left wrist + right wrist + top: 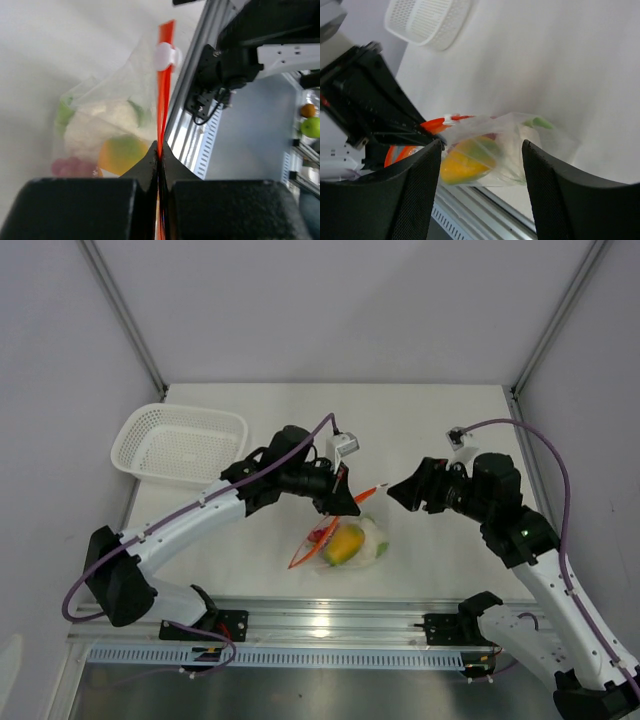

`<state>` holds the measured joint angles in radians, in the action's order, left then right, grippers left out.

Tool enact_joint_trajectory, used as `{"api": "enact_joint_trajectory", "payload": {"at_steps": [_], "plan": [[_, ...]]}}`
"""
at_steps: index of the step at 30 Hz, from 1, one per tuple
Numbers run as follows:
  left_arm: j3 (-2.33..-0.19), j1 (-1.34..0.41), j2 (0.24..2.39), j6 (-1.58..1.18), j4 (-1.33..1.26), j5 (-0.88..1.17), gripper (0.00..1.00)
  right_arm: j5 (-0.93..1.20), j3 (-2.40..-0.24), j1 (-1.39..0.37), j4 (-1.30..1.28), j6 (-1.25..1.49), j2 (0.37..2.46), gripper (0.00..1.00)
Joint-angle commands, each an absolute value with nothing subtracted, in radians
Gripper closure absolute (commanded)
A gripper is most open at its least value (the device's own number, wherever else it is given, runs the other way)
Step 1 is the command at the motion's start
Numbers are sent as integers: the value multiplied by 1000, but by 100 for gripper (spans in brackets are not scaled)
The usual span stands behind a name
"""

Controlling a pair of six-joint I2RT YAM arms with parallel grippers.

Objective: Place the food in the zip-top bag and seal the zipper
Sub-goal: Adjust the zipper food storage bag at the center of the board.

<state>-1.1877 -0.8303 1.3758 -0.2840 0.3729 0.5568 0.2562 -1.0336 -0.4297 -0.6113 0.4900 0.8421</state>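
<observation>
The clear zip-top bag lies near the table's front edge with the food inside: a yellow-orange mango, red grapes and white-and-green vegetable pieces. Its red-orange zipper carries a white slider near the far end. My left gripper is shut on the zipper strip, holding the bag's mouth up. My right gripper stands open just right of the bag, with nothing between its fingers. The mango and the zipper show beyond it.
A white mesh basket stands at the back left of the table. The metal rail with the arm bases runs along the front edge, close below the bag. Grey walls enclose the table on three sides.
</observation>
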Motion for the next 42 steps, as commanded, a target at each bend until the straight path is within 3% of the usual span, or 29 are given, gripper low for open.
{"api": "enact_joint_trajectory", "payload": {"at_steps": [1, 11, 21, 24, 30, 33, 42], "plan": [[-1177, -775, 1335, -247, 325, 871, 99, 521, -896, -426, -341, 403, 778, 33], [-1161, -675, 1324, -224, 348, 1155, 100, 724, -790, -436, -212, 267, 741, 35], [-1151, -655, 1316, -250, 316, 1250, 99, 914, -674, -483, 66, 330, 741, 43], [-1154, -653, 1324, -244, 324, 1255, 99, 931, -655, -521, 129, 351, 764, 50], [-1147, -652, 1328, -250, 314, 1258, 100, 934, -653, -545, 158, 353, 810, 74], [-1146, -650, 1330, -249, 313, 1256, 99, 924, -650, -546, 140, 342, 805, 100], [-1109, -641, 1336, -270, 270, 1243, 100, 868, -646, -546, 61, 348, 796, 100]]}}
